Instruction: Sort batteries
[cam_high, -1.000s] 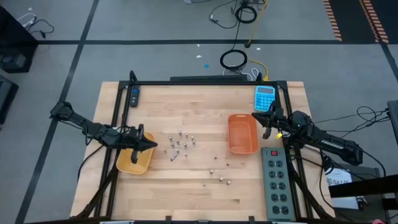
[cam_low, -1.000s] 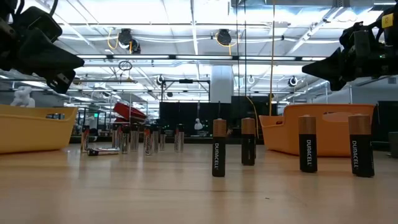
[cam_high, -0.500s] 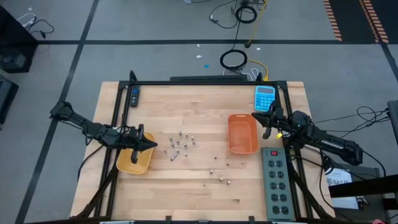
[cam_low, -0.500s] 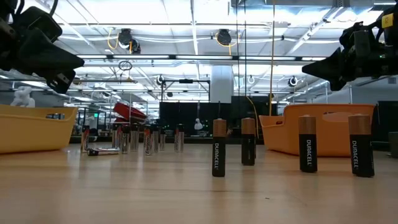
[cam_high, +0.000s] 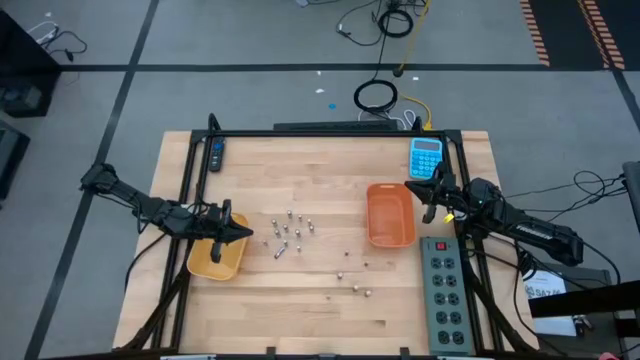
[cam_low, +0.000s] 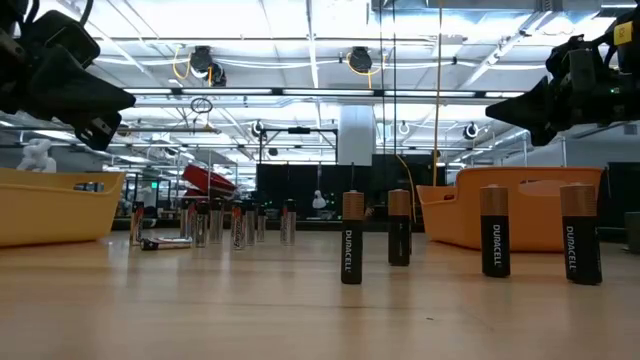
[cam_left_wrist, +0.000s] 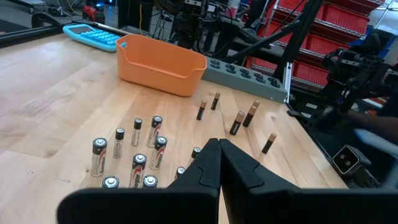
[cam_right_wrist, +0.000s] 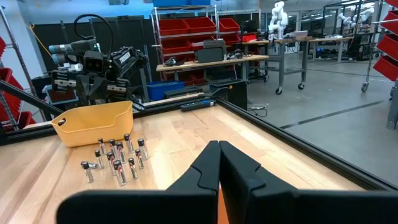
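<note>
High view showed no change across the last second: both arms and every battery sat exactly as in the earlier pictures, so the sorting had not advanced. The left claw (cam_high: 240, 234) hung above the yellow tray (cam_high: 215, 262) at the left side of the surface (cam_high: 330, 180), its fingers pressed together with nothing between them, as the left wrist view confirmed. The right claw (cam_high: 424, 193) hovered just beside the far right corner of the orange tray (cam_high: 390, 215), near the blue calculator (cam_high: 426, 157), likewise closed and empty. The grey-cased batteries (cam_high: 288, 232) stood in a tight cluster between the two trays, with one lying on its side at the cluster's edge. The copper-topped batteries (cam_high: 358, 278) stood scattered nearer the front edge, well apart from the cluster and closer to the power strip (cam_high: 443, 292). No items could be seen inside the yellow tray. Judged from this layout, all sorting remained to be done, and each claw would need to open before any pick.
</note>
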